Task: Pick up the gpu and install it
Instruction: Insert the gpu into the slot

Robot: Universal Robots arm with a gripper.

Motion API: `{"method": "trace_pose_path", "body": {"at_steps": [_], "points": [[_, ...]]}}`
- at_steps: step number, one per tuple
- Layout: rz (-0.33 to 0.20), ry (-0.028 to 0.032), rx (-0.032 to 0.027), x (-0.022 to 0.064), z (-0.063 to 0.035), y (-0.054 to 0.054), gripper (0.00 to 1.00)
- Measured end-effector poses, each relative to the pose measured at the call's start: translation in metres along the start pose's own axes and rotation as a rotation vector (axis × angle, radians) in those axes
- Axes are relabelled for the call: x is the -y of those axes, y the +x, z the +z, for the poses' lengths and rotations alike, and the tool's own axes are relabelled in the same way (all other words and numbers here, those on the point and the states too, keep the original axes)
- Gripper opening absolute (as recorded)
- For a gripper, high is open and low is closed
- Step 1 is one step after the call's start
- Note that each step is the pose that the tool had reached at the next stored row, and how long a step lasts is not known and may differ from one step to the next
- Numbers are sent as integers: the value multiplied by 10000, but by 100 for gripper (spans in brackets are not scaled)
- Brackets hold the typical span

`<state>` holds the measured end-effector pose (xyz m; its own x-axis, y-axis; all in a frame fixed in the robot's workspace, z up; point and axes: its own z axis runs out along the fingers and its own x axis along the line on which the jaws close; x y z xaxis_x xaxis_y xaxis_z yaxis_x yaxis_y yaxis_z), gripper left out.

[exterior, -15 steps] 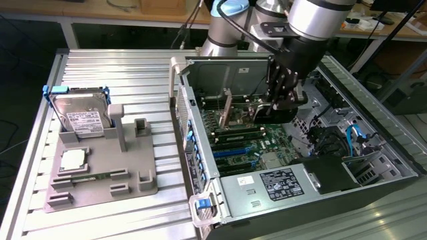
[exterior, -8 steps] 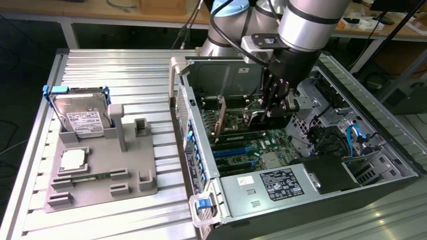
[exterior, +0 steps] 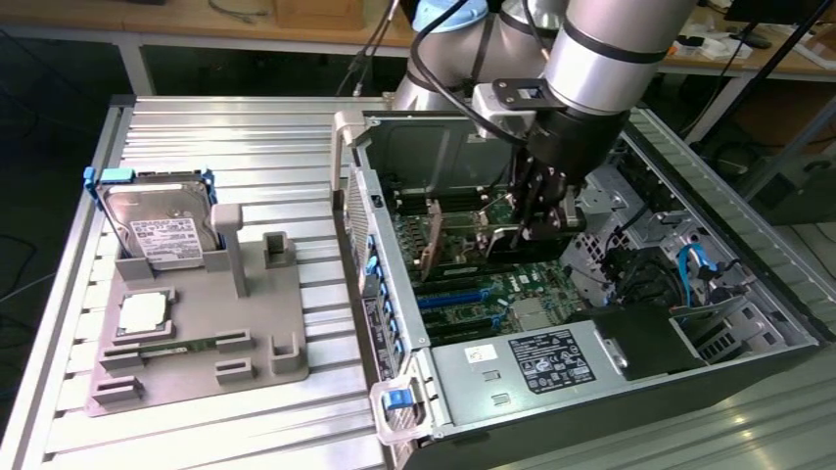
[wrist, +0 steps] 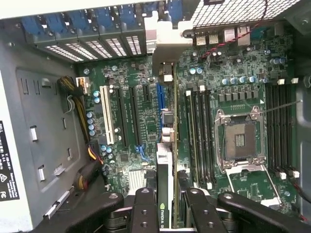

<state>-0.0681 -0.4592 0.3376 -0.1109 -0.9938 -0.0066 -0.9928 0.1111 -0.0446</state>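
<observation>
One half of the job is looking done: the gpu (exterior: 496, 243) is off the desk (exterior: 222, 127) and the claw (exterior: 542, 217) is gripping it, closed narrow across the thin card with fingers (wrist: 145, 208) pressing on both faces, so the installing is the step in hand. In the exterior view the arm is reaching down into the open computer case (exterior: 432, 157) around the picture's middle, carrying the card on edge over the motherboard (exterior: 523, 294). The hard drive (exterior: 157, 230) and the CPU chip (exterior: 144, 311) are sitting in the grey fixture (exterior: 261, 343) at about nine o'clock from the case, well apart from the work. In the wrist view the gpu (wrist: 165, 160) is running edge-on away from the claw (wrist: 170, 209) toward the rear slot covers (wrist: 97, 46), hanging just beside the blue slot (wrist: 159, 99); whether its lower edge is touching any connector I cannot tell. Seating it is, by my judgement, calling for the card's edge lining up squarely along its slot and the metal end meeting its rear opening, then a straight, even push downward with no tilting, since the neighbouring sockets and cables are leaving little room.
</observation>
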Motion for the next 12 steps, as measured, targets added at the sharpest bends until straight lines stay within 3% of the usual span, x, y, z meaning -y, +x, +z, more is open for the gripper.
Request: {"method": "trace_pose_path", "body": {"at_steps": [10, 12], "points": [[0, 73, 12, -102, 64, 22, 27], [14, 68, 50, -102, 81, 30, 27]]}}
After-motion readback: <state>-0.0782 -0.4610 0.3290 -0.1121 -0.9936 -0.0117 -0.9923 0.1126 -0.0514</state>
